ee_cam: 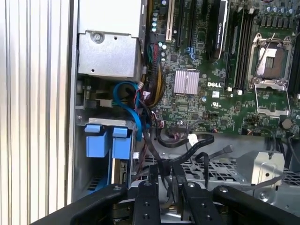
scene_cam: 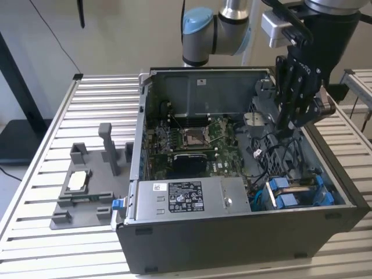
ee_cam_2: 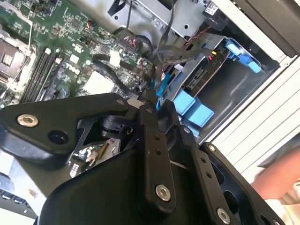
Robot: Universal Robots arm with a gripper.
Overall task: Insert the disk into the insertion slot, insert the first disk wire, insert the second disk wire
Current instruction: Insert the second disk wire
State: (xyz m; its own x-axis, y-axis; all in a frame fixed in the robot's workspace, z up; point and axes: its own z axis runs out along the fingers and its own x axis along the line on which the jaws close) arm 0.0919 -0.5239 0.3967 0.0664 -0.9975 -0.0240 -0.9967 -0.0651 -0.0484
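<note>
Beside the blue-edged insertion slot (ee_cam: 101, 140), the fingers (ee_cam_2: 152, 126) pinch shut on a black wire (ee_cam: 154, 152) among crowded cables (ee_cam: 151, 86).

The arm (scene_cam: 200, 29) is held bent overhead, with the black wrist (scene_cam: 328, 29) pointed steeply downward; the jaws are seen pressed nearly together in both wrist views.

Soft, even light fills the exterior view, probably from overhead, and the inside of the computer case (scene_cam: 232, 232) lies in mild shadow. In the second wrist view the white slatted table (ee_cam_2: 262, 117) glares, nearly washed out, while the black gripper (ee_cam_2: 151, 101) links close to the lens look dark and slightly soft
</note>
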